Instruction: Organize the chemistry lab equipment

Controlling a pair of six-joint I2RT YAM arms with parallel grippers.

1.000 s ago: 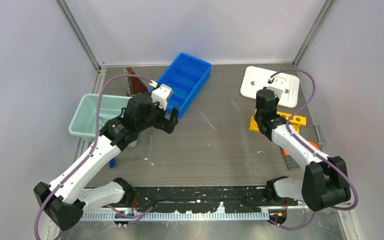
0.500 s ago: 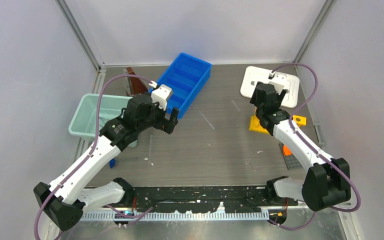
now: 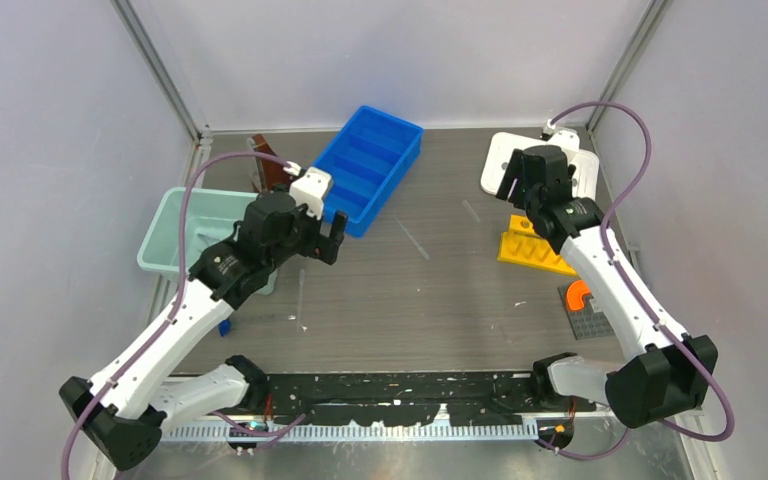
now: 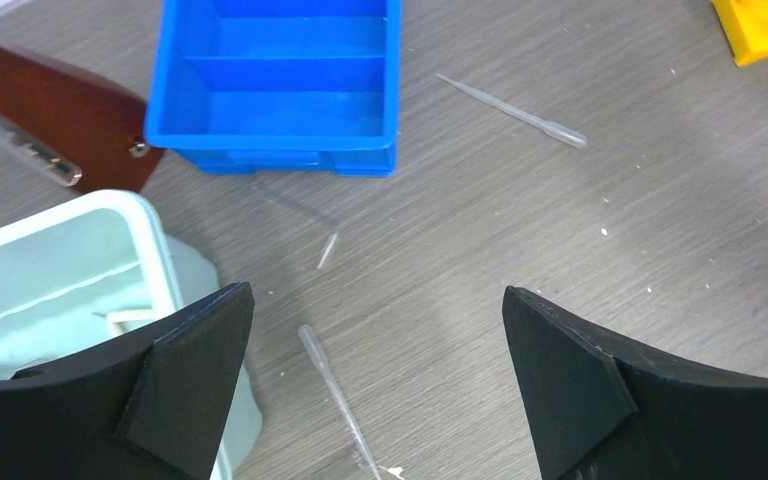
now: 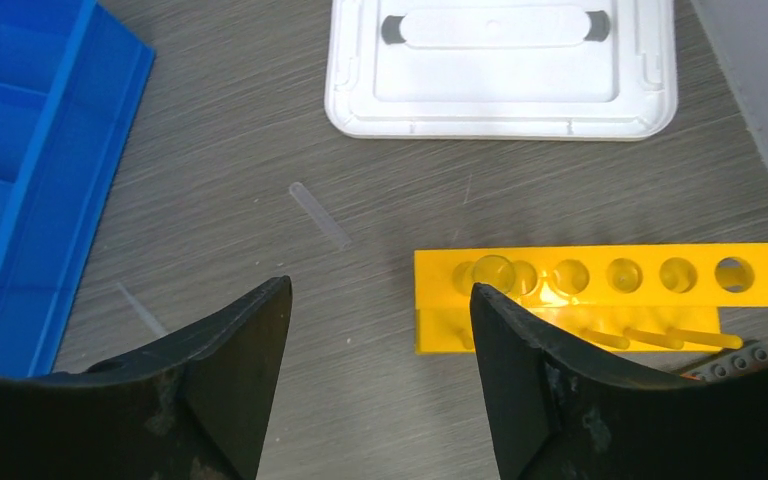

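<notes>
Fingers on the left gripper (image 4: 375,300) are spread fully and hold nothing; those on the right gripper (image 5: 378,290) also stand apart with nothing between them. Nearest the left gripper, a thin clear pipette (image 4: 335,385) lies flat on the counter (image 4: 560,220), just beside the teal bin (image 4: 155,250); it is slim and see-through, so a pinch could easily miss, scrape the counter or flick it away, and the left-hand finger could knock the bin's wall on the way down. A short glass piece (image 4: 328,250) lies a little farther on, then the blue tray (image 4: 280,90) with the brown stand (image 4: 50,120) to its left; a second pipette (image 4: 515,112) lies well apart to the right. On the right side, the yellow rack (image 5: 600,275) sits just under and beside the fingers, with what looks like one clear tube (image 5: 493,272) seated in a hole at its left end; a finger catching that tube or the rack's edge could likely tip or slide the rack. Farther off, a small clear tube (image 5: 318,213) lies loose and could roll if nudged; beyond it the white lid (image 5: 500,70) rests flat near the back of the counter. Nothing blocks the way to either pipette except the bin.
</notes>
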